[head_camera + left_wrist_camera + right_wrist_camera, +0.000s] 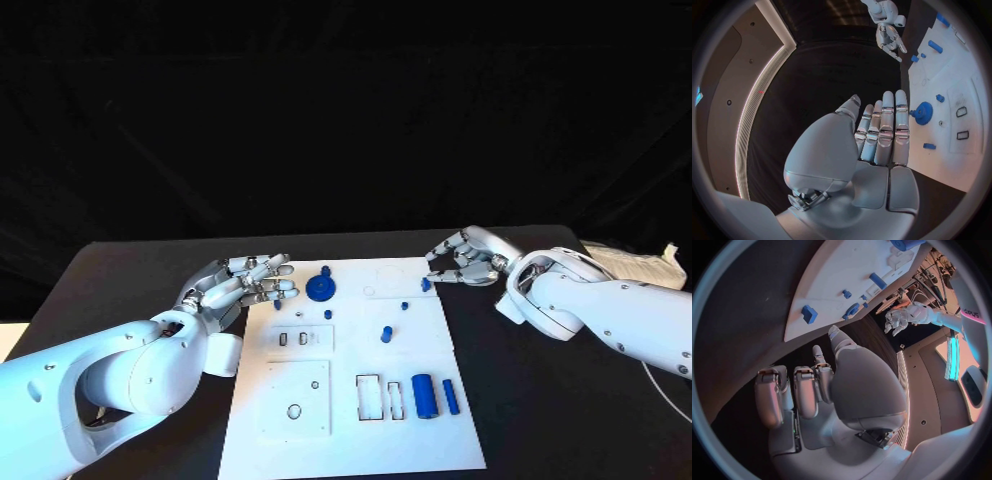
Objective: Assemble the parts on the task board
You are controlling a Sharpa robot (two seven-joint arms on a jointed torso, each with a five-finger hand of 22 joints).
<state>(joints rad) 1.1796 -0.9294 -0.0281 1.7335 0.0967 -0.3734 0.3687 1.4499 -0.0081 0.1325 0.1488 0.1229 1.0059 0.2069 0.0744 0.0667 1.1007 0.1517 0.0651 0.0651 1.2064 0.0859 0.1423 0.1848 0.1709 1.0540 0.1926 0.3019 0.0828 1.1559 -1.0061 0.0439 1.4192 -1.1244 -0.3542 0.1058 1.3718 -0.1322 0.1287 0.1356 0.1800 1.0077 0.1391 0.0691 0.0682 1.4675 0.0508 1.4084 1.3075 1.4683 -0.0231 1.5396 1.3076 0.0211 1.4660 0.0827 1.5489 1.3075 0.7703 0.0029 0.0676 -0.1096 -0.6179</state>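
Observation:
The white task board [361, 430] lies mid-table. A blue gear [320, 288] stands near its far left corner, also seen as the gear [922, 112]. My left hand [248, 282] hovers beside that corner, fingers stretched out toward the gear and holding nothing. My right hand [464, 260] sits off the far right corner with loosely bent fingers, empty. A small blue part [427, 284] lies on the board just below its fingertips, and the same part [809, 314] lies apart from them. A blue cylinder [424, 394] and a blue bar [450, 396] lie near the front right.
Other small blue parts [387, 333] are scattered on the board's far half. Rectangular slots [378, 396] and a round hole [294, 411] are cut in its near half. A crumpled pale bag [635, 262] lies at the table's far right edge.

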